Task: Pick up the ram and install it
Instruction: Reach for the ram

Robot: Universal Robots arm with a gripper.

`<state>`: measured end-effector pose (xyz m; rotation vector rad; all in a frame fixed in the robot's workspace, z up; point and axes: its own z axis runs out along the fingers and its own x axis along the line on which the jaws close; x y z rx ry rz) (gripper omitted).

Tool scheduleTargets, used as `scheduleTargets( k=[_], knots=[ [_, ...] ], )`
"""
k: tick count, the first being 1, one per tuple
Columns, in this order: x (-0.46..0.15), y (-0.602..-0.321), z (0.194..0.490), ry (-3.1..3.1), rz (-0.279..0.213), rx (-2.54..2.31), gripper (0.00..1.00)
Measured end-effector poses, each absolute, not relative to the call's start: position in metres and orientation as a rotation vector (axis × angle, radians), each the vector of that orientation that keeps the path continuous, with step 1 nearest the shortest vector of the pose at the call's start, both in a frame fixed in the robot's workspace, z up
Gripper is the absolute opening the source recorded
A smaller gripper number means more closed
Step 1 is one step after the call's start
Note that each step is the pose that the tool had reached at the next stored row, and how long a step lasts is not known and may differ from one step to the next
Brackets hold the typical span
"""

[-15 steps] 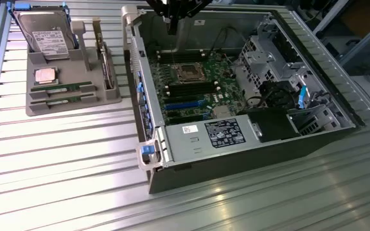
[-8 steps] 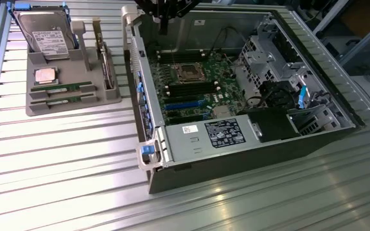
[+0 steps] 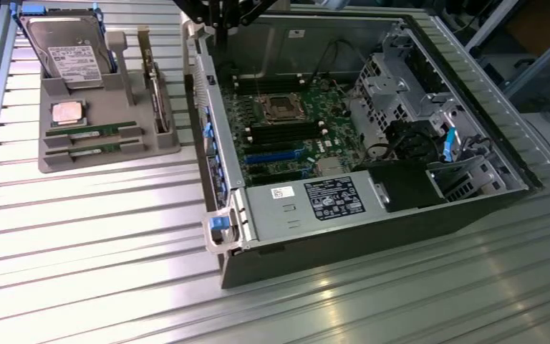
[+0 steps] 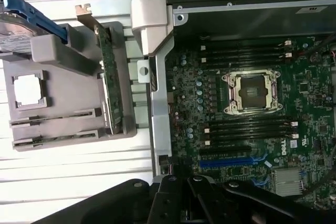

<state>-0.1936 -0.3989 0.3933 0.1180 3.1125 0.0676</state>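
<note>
Ram (image 3: pixel 94 130) and twin stick (image 3: pixel 94 149) flat in slots along the grey holder's (image 3: pixel 112 159) edge opposite the hard drive (image 3: pixel 69 54), beside the silver CPU (image 3: pixel 68 112) — untouched. Claw (image 3: pixel 221 21) pinched shut, above the open computer case's (image 3: pixel 198 107) corner — apart from the holder

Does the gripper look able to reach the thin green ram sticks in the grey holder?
Probably yes. Both thin green ram sticks lie uncovered in the grey plastic holder, nothing above them; the black gripper hangs shut over the open computer case.
</note>
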Motion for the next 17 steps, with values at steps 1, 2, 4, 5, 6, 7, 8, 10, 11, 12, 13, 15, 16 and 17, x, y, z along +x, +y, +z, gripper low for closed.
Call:
scheduleTargets(
  k=[1, 2, 4, 5, 6, 7, 8, 10, 11, 12, 13, 15, 16, 17],
  knots=[
    [-0.197, -0.399, 0.393, 3.113, 0.068, 0.118, 0.11],
    [-0.201, -0.399, 0.393, 3.112, 0.068, 0.118, 0.11],
    [-0.209, -0.399, 0.393, 3.113, 0.068, 0.118, 0.11],
    [-0.212, -0.399, 0.393, 3.113, 0.068, 0.118, 0.11],
    [-0.216, -0.399, 0.393, 3.112, 0.068, 0.118, 0.11],
    [-0.218, -0.399, 0.393, 3.112, 0.068, 0.118, 0.11],
    [-0.222, -0.399, 0.393, 3.112, 0.068, 0.118, 0.11],
    [-0.227, -0.399, 0.393, 3.112, 0.068, 0.118, 0.11],
    [-0.231, -0.399, 0.393, 3.112, 0.068, 0.118, 0.11],
    [-0.236, -0.399, 0.393, 3.113, 0.068, 0.118, 0.11],
    [-0.239, -0.399, 0.393, 3.112, 0.068, 0.118, 0.11],
    [-0.248, -0.399, 0.393, 3.112, 0.068, 0.118, 0.11],
    [-0.252, -0.399, 0.393, 3.112, 0.068, 0.118, 0.11],
    [-0.258, -0.399, 0.393, 3.113, 0.068, 0.118, 0.11]
  ],
)
